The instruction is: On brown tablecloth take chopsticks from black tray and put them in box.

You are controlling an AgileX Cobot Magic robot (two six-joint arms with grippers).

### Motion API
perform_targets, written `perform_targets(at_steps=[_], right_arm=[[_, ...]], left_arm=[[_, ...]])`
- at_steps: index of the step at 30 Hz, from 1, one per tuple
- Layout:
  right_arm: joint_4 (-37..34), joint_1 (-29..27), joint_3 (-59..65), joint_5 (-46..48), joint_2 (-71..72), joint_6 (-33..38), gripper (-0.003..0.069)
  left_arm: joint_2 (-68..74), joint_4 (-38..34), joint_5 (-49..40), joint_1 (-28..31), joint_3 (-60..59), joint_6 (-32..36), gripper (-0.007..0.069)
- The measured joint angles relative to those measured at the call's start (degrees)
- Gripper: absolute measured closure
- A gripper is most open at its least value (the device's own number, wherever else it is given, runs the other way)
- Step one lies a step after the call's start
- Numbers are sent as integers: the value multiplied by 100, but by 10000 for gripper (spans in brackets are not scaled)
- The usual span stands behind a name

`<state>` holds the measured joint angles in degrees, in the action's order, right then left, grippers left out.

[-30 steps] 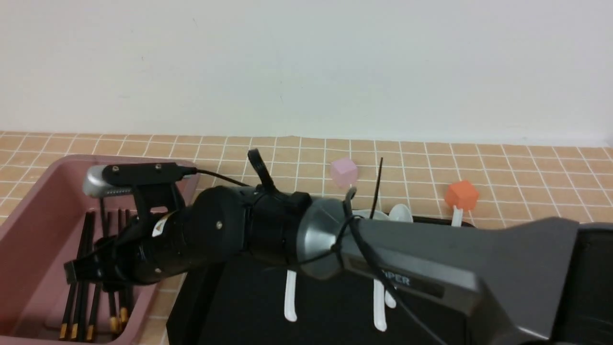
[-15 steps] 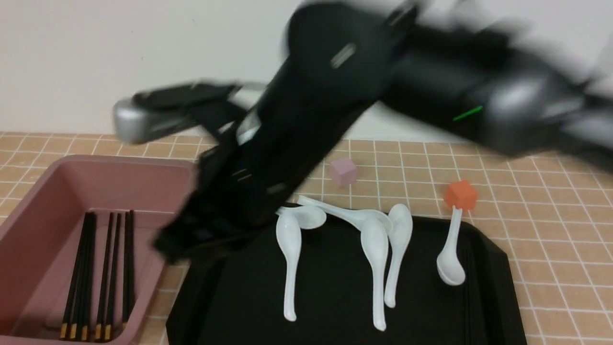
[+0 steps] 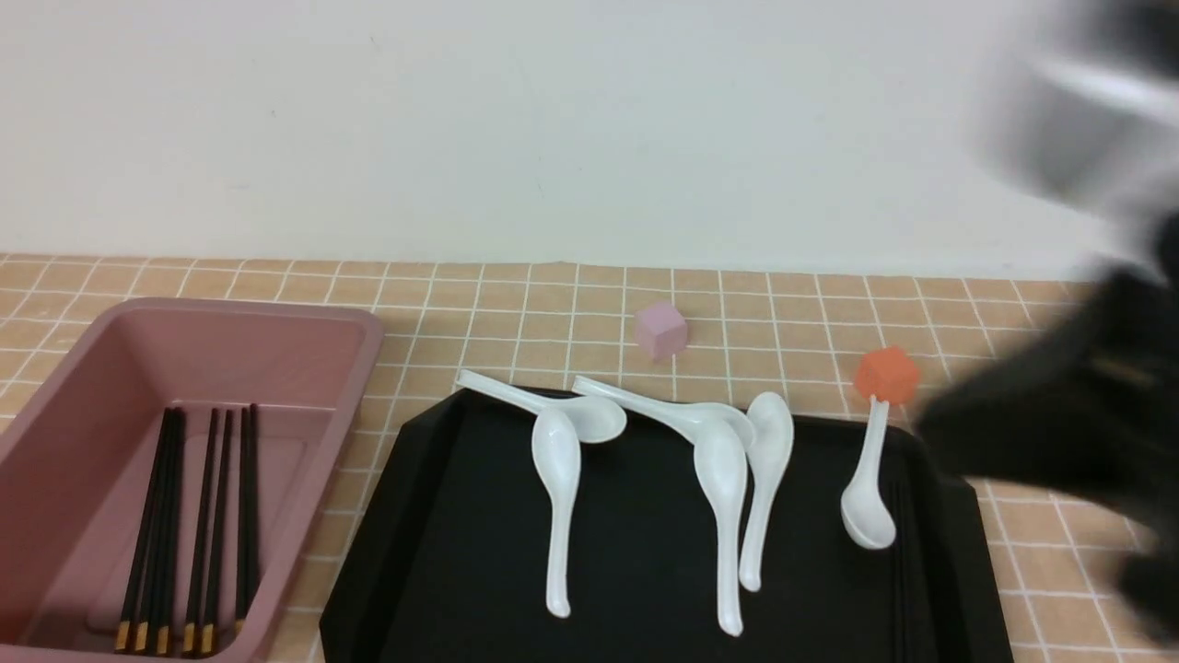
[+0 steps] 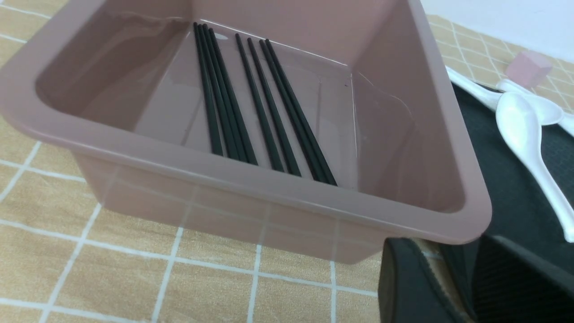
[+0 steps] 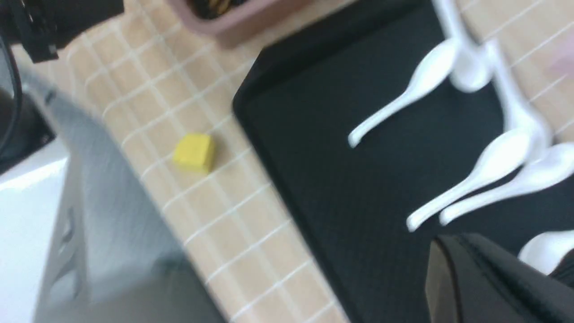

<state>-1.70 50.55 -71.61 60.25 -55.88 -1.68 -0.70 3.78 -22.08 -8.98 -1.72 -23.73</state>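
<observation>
The pink box [image 3: 355, 354] stands at the left on the brown tablecloth [image 3: 516, 295]. Several black chopsticks [image 3: 184, 525] with gold tips lie side by side on its floor, also seen in the left wrist view [image 4: 251, 103]. The black tray [image 3: 645, 562] sits in the middle and carries white spoons [image 3: 557, 479] and, at its right side, black chopsticks. My left gripper [image 4: 453, 258] hangs open and empty just outside the box's near corner. My right arm [image 3: 1059, 433] is a dark blur at the right edge. Its gripper [image 5: 453, 251] is shut and empty above the tray.
A small pink cube [image 3: 660, 330] and an orange cube [image 3: 886, 374] sit on the cloth behind the tray. One spoon's handle leans against the orange cube. A yellow cube [image 5: 193, 152] lies on the cloth beside the tray's near edge.
My right arm has lifted out of the box and swung across to the right edge of view, and its jaws have closed. The chopsticks stay lying in the box.
</observation>
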Motion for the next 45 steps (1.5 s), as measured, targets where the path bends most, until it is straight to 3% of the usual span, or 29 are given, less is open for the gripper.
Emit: perform_targets(at_steps=[4, 5, 7, 12, 41, 45], right_arm=[[129, 0, 2361, -2327, 2060, -50, 661], [133, 0, 2560, -2429, 2060, -47, 661], [170, 0, 3720, -3590, 2839, -98, 659], [170, 0, 4943, -4784, 3349, -136, 657], [170, -9, 5852, -5153, 3429, -136, 631], [60, -412, 6452, -5293, 3958, -136, 622]], left_arm=[[0, 0, 0, 0, 0, 0, 386], [0, 0, 0, 0, 0, 0, 386], [0, 0, 0, 0, 0, 0, 386], [0, 0, 0, 0, 0, 0, 386], [0, 0, 0, 0, 0, 0, 386], [0, 0, 0, 0, 0, 0, 386]])
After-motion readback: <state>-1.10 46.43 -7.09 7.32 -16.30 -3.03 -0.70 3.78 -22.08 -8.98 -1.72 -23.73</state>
